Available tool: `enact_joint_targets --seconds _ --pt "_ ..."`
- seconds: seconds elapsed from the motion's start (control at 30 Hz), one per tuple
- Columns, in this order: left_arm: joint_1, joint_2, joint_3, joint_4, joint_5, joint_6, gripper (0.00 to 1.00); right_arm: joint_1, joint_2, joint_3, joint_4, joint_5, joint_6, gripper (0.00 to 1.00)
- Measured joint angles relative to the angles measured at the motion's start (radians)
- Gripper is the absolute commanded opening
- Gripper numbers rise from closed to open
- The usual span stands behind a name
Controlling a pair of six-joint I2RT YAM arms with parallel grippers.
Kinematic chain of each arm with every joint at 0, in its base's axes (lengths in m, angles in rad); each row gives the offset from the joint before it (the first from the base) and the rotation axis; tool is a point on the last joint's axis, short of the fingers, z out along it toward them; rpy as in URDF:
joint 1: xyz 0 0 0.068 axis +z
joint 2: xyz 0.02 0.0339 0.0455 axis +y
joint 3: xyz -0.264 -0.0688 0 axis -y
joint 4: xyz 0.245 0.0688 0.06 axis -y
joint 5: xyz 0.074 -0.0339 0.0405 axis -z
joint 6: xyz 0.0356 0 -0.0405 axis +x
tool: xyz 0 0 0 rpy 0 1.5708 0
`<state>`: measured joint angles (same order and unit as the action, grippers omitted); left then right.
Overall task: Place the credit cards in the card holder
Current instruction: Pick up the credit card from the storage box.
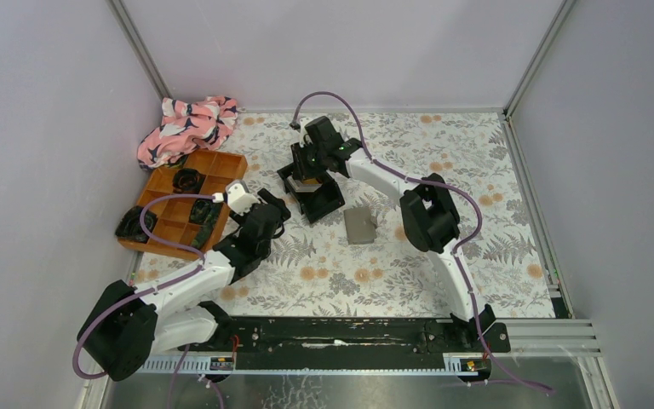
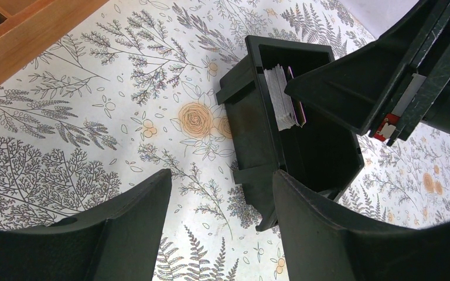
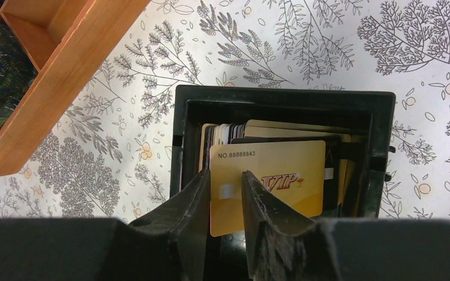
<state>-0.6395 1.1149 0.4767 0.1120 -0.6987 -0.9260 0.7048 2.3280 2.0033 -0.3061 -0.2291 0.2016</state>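
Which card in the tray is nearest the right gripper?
The gold VIP card, frontmost in the black tray, its face showing between the fingers of the right gripper; the other cards stand behind it.

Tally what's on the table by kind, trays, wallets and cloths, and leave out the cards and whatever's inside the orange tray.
trays: 2, the black tray and the orange compartment tray
card holder: 1
pink cloth: 1
total: 4
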Motion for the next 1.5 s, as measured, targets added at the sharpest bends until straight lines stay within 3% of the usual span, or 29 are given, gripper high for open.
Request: enact_joint_targets --seconds 0.37,0.6,1.17,1.5 --pt "0.0 -0.011 0.0 -0.005 0.0 0.0 0.71 0.002 -0.047 -0.029 0.0 0.03 -0.005 0.19" --pt "0.0 -0.016 0.0 -0.008 0.0 0.001 0.71 0.011 -0.085 -0.039 -0.016 0.119 -0.048 0.0" --pt "0.019 0.048 0.123 -0.015 0.051 0.084 0.75 0.03 -0.229 -0.216 -0.014 0.327 -0.146 0.0" --pt "0.032 -0.001 0.175 0.031 0.251 0.248 0.8 0.046 -0.606 -0.491 0.005 0.322 -0.132 0.0"
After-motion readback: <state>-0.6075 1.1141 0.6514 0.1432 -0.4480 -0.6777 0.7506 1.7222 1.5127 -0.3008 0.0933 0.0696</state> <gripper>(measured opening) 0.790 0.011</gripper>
